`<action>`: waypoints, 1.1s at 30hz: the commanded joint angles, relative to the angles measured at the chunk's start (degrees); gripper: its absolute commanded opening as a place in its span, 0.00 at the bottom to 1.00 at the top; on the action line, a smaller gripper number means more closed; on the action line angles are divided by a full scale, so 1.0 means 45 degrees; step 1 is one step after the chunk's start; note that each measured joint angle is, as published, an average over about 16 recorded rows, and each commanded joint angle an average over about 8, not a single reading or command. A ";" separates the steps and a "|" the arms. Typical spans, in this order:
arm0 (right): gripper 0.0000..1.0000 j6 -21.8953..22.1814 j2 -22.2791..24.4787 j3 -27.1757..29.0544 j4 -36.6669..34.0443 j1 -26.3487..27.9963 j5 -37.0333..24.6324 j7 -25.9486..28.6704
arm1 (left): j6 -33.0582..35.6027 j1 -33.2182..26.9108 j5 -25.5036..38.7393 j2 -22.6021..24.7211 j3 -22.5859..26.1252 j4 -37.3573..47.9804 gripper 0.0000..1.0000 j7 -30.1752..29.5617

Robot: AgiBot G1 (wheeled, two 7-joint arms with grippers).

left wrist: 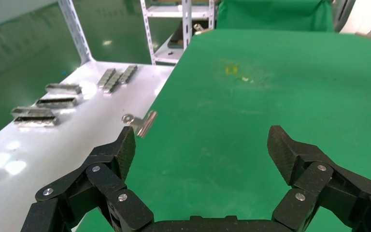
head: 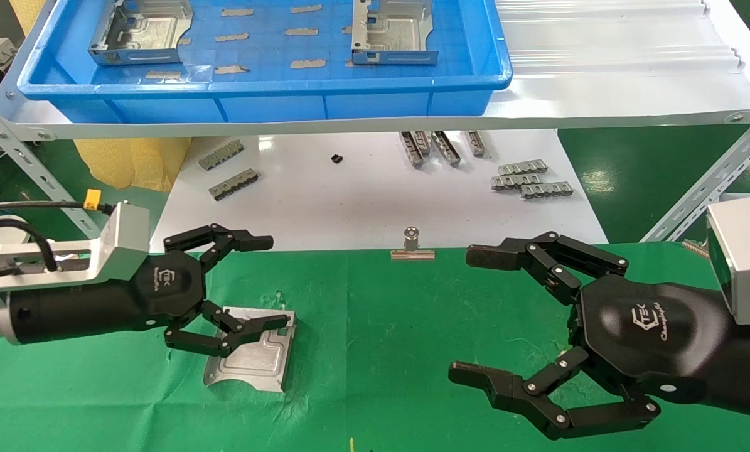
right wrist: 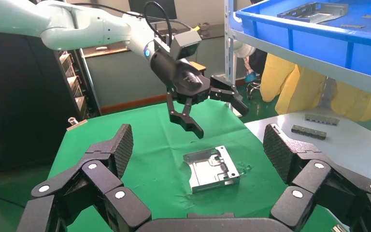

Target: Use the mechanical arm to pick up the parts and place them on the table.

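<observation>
Right gripper (head: pixel 469 317) hovers, fingers apart — left gripper (head: pixel 277 282), fingers spread, above a part (head: pixel 255 361) on the table (head: pixel 381 351).

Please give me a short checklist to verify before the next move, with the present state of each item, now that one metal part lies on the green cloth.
1. Left gripper open and holding nothing: ok; the right wrist view shows it above the placed part, apart from it.
2. Placed part lies flat on the green cloth table: ok.
3. Right gripper open and empty, over the cloth: ok.
4. Parts left in the blue tray: ok; one at its left, one at its right.
5. Free cloth between the grippers for the next part: ok.
6. Clear path under the shelf up to the tray: cannot tell.
</observation>
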 commanded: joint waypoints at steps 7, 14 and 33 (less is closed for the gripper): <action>1.00 0.0000 0.0000 0.0000 0.0000 0.0000 0.0000 0.0000 | -0.0181 0.1047 -0.0432 -0.0599 -0.1034 -0.2013 1.00 -0.1254; 1.00 0.0000 0.0000 0.0000 0.0000 0.0000 0.0000 0.0000 | -0.0339 0.1963 -0.0809 -0.1123 -0.1940 -0.3774 1.00 -0.2351; 1.00 0.0000 0.0000 0.0000 0.0000 0.0000 0.0000 0.0000 | -0.0770 0.4453 -0.1836 -0.2548 -0.4400 -0.8561 1.00 -0.5334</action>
